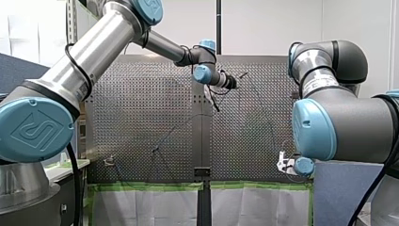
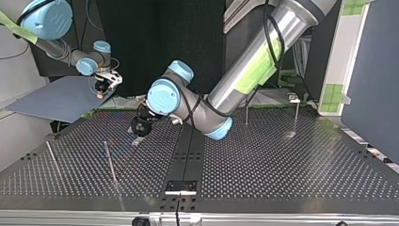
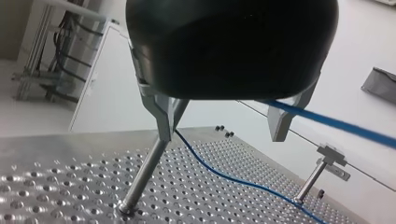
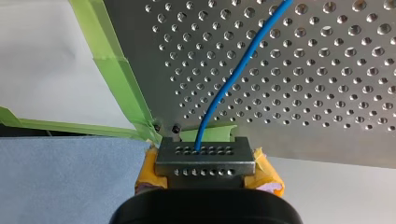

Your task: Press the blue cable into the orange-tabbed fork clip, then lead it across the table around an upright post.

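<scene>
Since my left claw (image 3: 220, 136) stands wide, with the blue cable (image 3: 233, 176) passing loosely by both metal fingers (image 3: 163, 116), it reads as a guide, not a grip. One fingertip lines up with the top of an upright post (image 3: 142, 179), probably the one to round. Beyond it the cable drops over the surface (image 3: 70, 186) to the foot of a small clip (image 3: 331, 156); I cannot tell whether it is seated. My right claw (image 4: 205, 161), with yellow pads, is clamped on a small perforated metal piece that the cable runs into near the taped edge, presumably as an anchor.

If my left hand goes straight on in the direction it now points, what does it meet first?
Most likely the upright post: one finger of the left hand stands right over its top. Behind it lies the perforated table. Depth is uncertain.
</scene>
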{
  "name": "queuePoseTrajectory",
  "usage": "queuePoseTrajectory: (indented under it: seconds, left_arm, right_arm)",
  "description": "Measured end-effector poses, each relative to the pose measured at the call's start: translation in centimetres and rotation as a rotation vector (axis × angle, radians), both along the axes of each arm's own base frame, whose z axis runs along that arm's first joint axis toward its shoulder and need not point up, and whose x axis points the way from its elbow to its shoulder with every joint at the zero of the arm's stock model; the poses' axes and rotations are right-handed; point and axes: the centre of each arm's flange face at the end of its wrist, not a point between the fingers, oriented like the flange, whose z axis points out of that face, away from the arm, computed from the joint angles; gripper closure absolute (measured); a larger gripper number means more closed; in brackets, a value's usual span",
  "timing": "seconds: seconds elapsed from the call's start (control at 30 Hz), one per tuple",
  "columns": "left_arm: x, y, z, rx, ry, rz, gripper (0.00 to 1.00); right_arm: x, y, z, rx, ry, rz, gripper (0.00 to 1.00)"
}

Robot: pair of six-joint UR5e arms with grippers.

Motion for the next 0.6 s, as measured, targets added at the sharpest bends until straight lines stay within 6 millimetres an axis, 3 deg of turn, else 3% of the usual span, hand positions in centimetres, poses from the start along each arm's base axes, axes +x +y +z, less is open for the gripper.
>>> queuePoseTrajectory:
  seconds: [0.37, 0.6]
  left_arm:
    - [-0.1, 0.9, -0.5, -0.04, 0.111, 0.033, 0.0]
    - [-1.2, 0.9, 0.9, -0.088, 0.15, 0.036, 0.0]
  right_arm:
    - [0.0, 0.0, 0.0, -0.001, -0.001, 0.0, 1.0]
    - [-0.1, 0.0, 0.0, -0.001, -0.001, 0.0, 1.0]
